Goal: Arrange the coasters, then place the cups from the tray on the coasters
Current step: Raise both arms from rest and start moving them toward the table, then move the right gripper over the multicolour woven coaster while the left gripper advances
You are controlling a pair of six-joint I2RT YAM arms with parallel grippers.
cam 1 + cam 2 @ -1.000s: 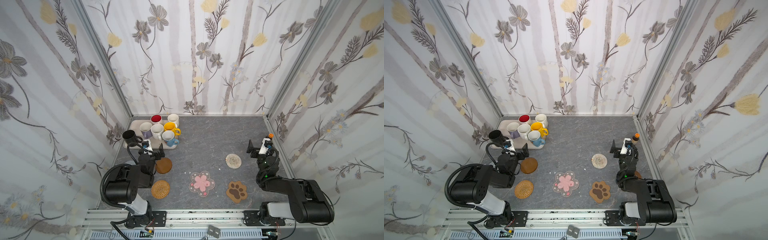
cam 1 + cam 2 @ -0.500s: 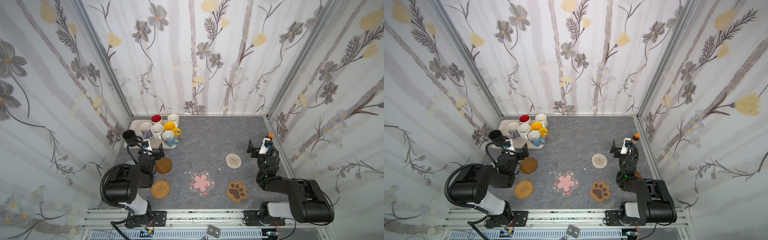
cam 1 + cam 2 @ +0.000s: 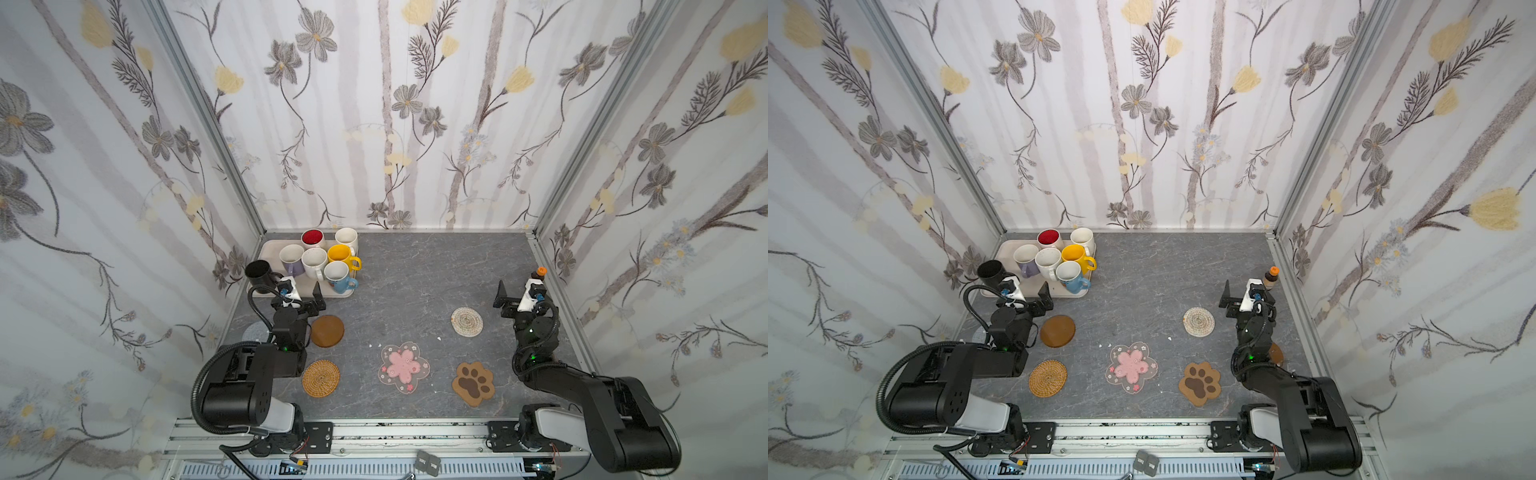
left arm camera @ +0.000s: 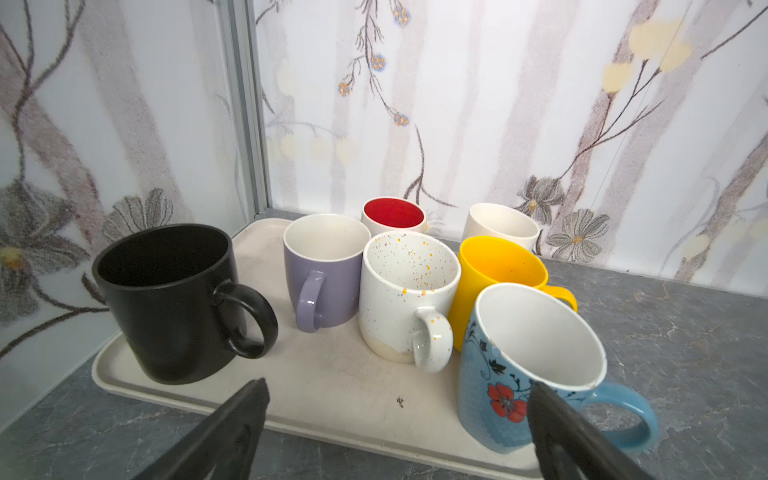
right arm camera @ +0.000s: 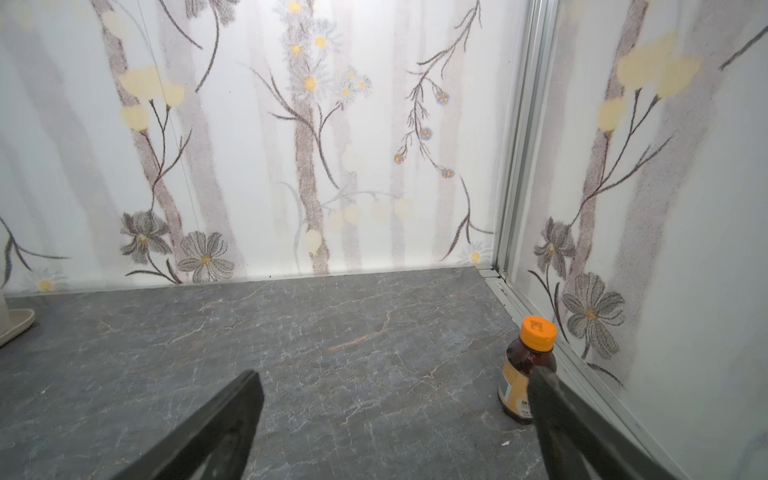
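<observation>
The left gripper hangs with jaws spread wide and empty at the near edge of the tray, facing all seven mugs standing upright on it. One finger is just beside the blue mug at the tray's near corner. Behind the blue mug stand the yellow mug and the speckled mug, packed close together, with the lavender mug alongside. The black mug stands apart at the other near corner. The red-lined mug and a white mug stand at the back by the wall. In a top view the tray lies in the far left corner of the table.

The right gripper is also wide open and empty above bare table, with a small bottle just beside one finger, near the right wall.

The coasters lie spread over the near half of the table. A wooden disc lies beside the left arm and a rattan mat nearer the front. The blossom mat is in the middle, the paw mat to its right, and the white woven mat beyond the paw, near the right gripper. A grey mat shows partly from behind the left arm, and a second disc peeps out behind the right arm. No mat bears a mug.
</observation>
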